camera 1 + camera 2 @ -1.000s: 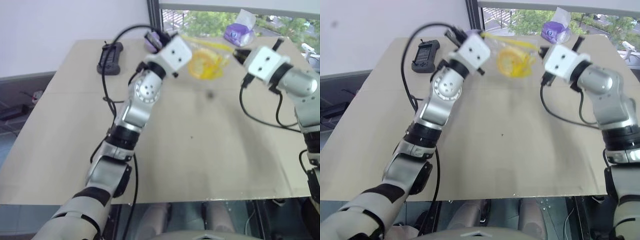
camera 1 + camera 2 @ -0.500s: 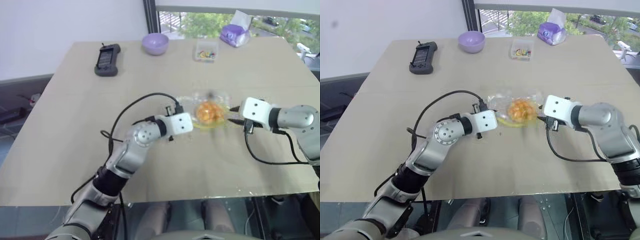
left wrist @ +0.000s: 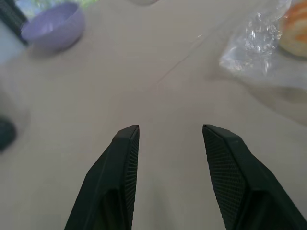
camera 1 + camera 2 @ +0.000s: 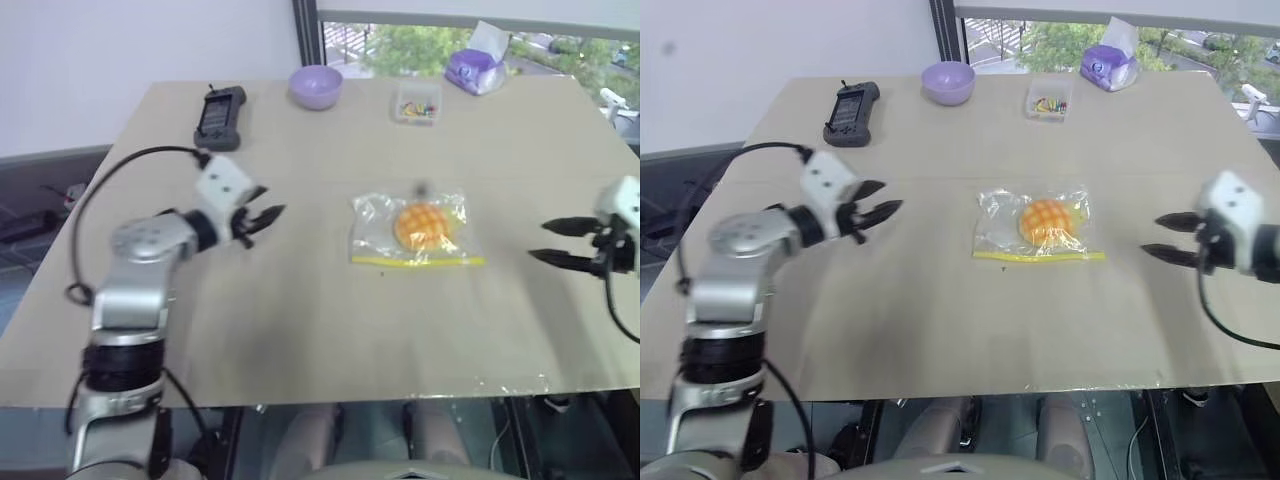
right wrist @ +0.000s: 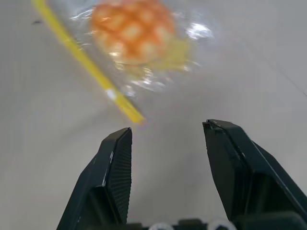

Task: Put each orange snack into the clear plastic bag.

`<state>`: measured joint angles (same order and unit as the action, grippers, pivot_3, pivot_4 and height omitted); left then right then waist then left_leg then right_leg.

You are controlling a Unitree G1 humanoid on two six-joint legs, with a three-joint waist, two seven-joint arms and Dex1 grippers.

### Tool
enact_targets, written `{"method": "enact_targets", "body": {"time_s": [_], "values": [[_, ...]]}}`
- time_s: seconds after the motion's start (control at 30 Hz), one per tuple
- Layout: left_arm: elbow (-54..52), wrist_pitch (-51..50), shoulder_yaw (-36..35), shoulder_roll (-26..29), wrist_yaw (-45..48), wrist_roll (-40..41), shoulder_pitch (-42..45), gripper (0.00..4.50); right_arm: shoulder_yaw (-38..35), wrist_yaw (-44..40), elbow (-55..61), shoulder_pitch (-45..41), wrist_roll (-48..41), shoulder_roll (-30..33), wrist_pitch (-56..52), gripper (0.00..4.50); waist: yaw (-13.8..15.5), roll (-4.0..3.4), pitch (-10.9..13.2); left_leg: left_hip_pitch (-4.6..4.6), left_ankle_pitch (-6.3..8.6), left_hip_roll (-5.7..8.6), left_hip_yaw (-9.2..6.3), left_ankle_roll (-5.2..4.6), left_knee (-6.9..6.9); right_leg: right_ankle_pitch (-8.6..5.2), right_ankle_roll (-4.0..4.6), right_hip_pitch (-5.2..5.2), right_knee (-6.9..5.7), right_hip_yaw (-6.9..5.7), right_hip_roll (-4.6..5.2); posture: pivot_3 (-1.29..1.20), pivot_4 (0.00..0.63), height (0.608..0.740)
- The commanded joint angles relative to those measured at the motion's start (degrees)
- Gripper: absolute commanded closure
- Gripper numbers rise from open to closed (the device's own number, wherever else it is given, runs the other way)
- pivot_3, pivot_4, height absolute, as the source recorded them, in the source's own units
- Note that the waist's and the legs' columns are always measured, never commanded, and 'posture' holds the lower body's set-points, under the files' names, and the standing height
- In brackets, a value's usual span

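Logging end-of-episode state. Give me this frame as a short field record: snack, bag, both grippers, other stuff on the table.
snack: bun, inside the bag
bag: clear bag, flat mid-table, yellow strip on its near edge
left gripper, jaws open, empty, off to the bag's left, clear of it
right gripper, jaws open, empty, off to the bag's right, clear of it
far edge: black handheld device, purple bowl, small clear box, purple tissue pack
task: looks done
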<state>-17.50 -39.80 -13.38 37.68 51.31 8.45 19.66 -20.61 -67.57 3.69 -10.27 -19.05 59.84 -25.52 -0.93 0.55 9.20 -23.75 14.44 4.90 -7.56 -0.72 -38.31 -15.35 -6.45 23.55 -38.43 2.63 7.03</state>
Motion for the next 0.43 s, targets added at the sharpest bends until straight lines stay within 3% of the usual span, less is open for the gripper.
{"method": "enact_targets", "body": {"time_s": [0.03, 0.17, 0.3, 0.37, 0.43], "values": [[-7.74, -3.45, -5.57, 3.22, 5.29, 8.55, -6.85, 2.30, -8.16, -3.33, -2.99, 2.34, -4.52, 0.48, 1.91, 1.94, 0.04, 0.00, 0.00, -0.02, 0.00, -0.01, 0.00, 0.00, 0.00, 0.00, 0.00, 0.00, 0.03, 0.00, 0.00, 0.00, 0.150, 0.740], [-13.49, -6.92, -11.17, 4.98, 7.83, 17.23, -13.30, 2.30, -12.20, -8.59, -5.45, 6.30, -7.60, 1.96, 1.91, 1.94, 0.29, -0.01, 0.00, 0.02, 0.03, -0.08, -0.06, -0.03, 0.02, 0.00, 0.01, -0.04, 0.00, -0.07, -0.03, 0.00, 0.150, 0.740], [-14.95, -6.67, -12.77, 5.98, 6.74, 19.91, -15.52, 2.30, -14.06, -11.61, -6.52, 8.09, -9.86, 2.32, 2.46, 1.94, 0.23, -0.06, 0.03, 0.18, 0.14, -0.08, -0.04, -0.23, 0.01, 0.00, 0.01, -0.18, -0.05, -0.07, -0.02, 0.00, 0.150, 0.740], [-15.58, -6.26, -12.65, 6.40, 5.71, 20.83, -16.17, 2.30, -13.96, -11.76, -7.26, 7.77, -10.14, 2.30, 3.29, 1.94, 0.12, -0.09, 0.04, 1.02, 0.18, -0.12, 0.01, -0.26, 0.25, -0.01, 0.02, -1.04, 0.23, -0.06, -0.03, 0.00, 0.150, 0.740], [-16.15, -5.80, -12.33, 7.17, 5.40, 21.51, -17.33, 2.30, -13.63, -11.80, -7.89, 7.50, -10.23, 2.48, 3.79, 1.94, 0.09, -0.09, 0.04, 1.07, 0.19, -0.17, 0.02, -0.28, 0.30, 0.00, 0.01, -1.12, 0.39, -0.06, -0.08, 0.00, 0.150, 0.740]]}}
